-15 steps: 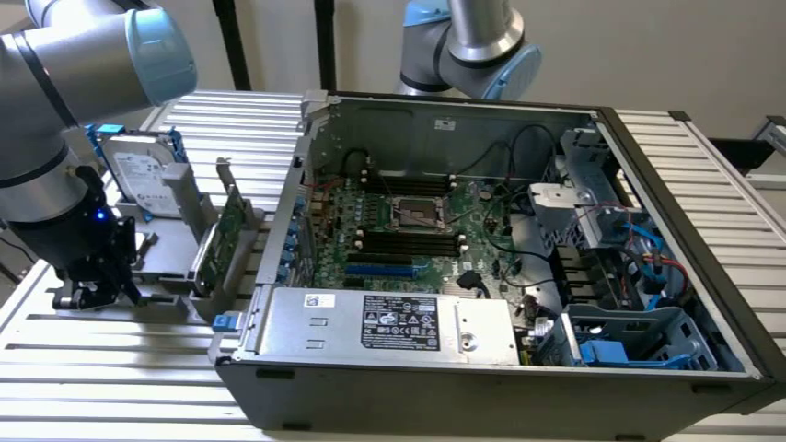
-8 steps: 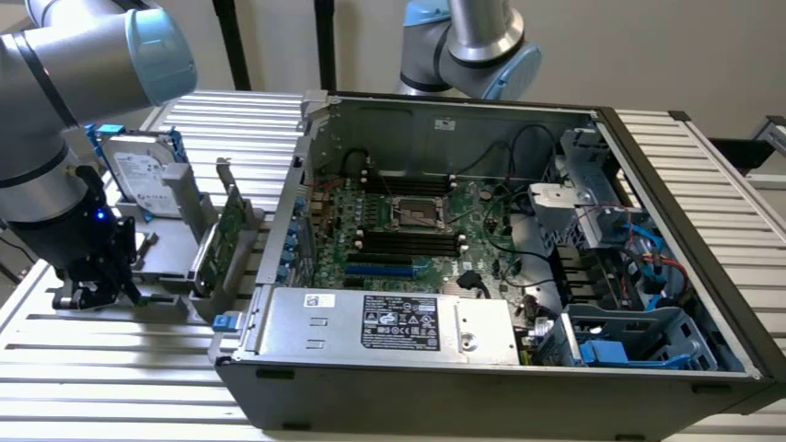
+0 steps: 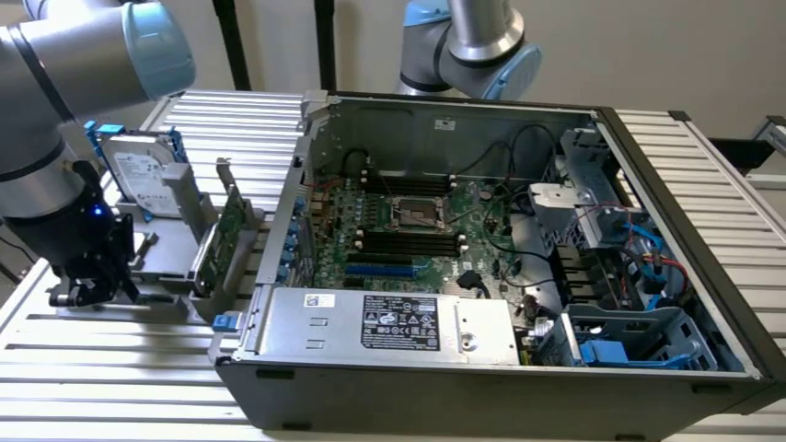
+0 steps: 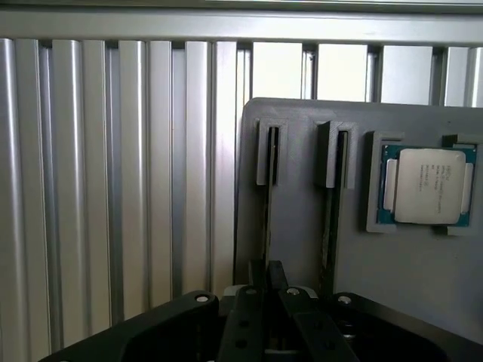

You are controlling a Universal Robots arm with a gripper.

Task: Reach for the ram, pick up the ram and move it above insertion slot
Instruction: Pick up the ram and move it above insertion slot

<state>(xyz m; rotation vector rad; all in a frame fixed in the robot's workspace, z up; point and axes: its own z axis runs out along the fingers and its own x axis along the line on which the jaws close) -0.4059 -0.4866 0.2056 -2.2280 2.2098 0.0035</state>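
The ram is a thin stick seen edge-on, standing in a slot of the grey holder plate. My gripper sits right over its near end, fingers drawn together on the stick's two faces. In the exterior view my gripper is down low at the holder, on that view's left, well apart from the open computer case. The motherboard's black memory slots lie inside the case beside the processor socket.
A second thin stick stands in the neighbouring slot, and a processor chip lies in a recess of the plate. A silver hard drive with blue rails and a green expansion card stand on the holder. The case wall rises between holder and motherboard.
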